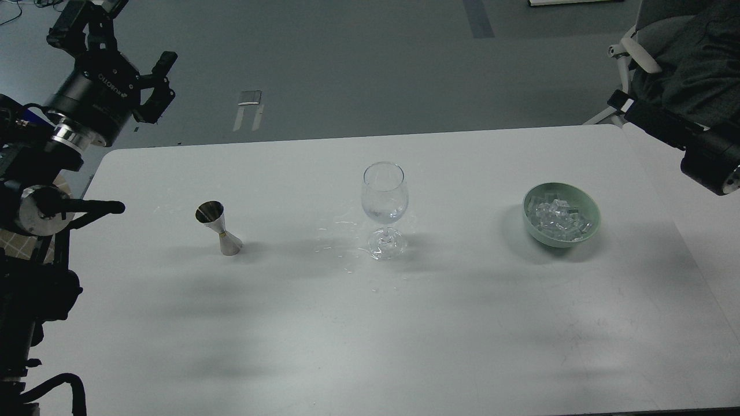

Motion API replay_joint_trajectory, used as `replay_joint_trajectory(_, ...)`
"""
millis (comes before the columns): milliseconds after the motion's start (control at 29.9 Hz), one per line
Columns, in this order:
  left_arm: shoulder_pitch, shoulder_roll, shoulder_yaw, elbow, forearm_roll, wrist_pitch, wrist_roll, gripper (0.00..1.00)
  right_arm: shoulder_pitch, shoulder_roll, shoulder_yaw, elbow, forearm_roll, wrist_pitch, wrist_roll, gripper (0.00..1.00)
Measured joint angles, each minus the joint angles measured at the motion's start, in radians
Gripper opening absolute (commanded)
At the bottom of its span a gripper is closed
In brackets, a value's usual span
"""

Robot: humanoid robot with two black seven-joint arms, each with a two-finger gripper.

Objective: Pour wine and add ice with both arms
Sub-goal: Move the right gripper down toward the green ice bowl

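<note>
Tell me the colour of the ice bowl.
Pale green bowl, holding clear ice; seen in the head view.

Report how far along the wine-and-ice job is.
Nothing looks done yet. The jigger stands untouched on the table, left of the wine glass; whether either holds liquid is unclear. The ice is all in the green bowl. Nothing is in hand: the left end effector hangs open off the table; the right one is partly in view at the right edge. Pouring and icing remain.

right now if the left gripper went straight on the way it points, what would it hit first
Nothing, as far as the view shows. The left gripper, open, points up and away past the table's far edge, over bare floor. The jigger stands well off its line, though depth is unclear.
</note>
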Motion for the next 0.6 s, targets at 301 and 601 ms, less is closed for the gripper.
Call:
replay_joint_trajectory(301,-0.001,-0.023,0.001,0.000,0.002,0.000,0.002,0.98,-0.043,0.097,-0.043,-0.124,-0.273,-0.076,0.017,0.99)
replay_joint_trajectory(601,0.001,-0.031,0.002,0.000,0.001,-0.001,0.002,0.98,-0.034,0.185,-0.105,-0.190,-0.288,-0.093,0.017,0.60)
